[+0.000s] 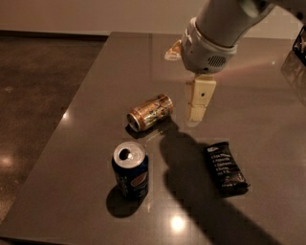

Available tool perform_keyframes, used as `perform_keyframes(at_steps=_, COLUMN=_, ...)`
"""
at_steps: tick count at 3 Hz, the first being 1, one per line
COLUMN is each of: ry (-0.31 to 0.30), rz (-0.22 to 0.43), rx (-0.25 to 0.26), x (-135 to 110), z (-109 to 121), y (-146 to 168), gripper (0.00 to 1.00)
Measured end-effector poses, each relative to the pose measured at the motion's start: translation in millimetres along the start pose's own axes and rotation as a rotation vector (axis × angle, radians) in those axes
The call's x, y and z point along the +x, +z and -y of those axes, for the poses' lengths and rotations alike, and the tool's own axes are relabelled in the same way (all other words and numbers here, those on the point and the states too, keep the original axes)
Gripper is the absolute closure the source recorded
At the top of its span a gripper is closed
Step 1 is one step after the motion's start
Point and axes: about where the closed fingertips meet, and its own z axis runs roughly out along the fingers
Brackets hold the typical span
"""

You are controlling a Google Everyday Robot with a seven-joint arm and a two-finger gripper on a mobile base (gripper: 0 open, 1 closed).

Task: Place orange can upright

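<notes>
In the camera view, the orange can (pixel 150 112) lies on its side near the middle of the table (pixel 270 124), its silver top turned toward the left edge. The gripper (pixel 197 115) hangs just right of it, apart; its fingers are spread wide. Toward the near edge, a blue Pepsi can (pixel 130 170) stands upright, and a dark snack bar (pixel 226 168) lies flat well to its right.

Perhaps an office or lab room: glossy grey tabletop (pixel 95 95) beneath the gripper (pixel 197 114), polished speckled floor (pixel 38 86) alongside, plain pale wall (pixel 95 14) beyond.
</notes>
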Motion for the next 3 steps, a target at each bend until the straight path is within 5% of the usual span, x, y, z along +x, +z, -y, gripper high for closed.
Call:
perform_keyframes(at_steps=2, ry=-0.208, rz=0.014, rx=-0.119, x=-56.9, z=4.2, y=62.6, gripper=0.0)
perform_keyframes(at_steps=3, ry=-0.265, rz=-0.028, rx=-0.167, x=-67.8, z=0.7, y=85.4, gripper=0.0)
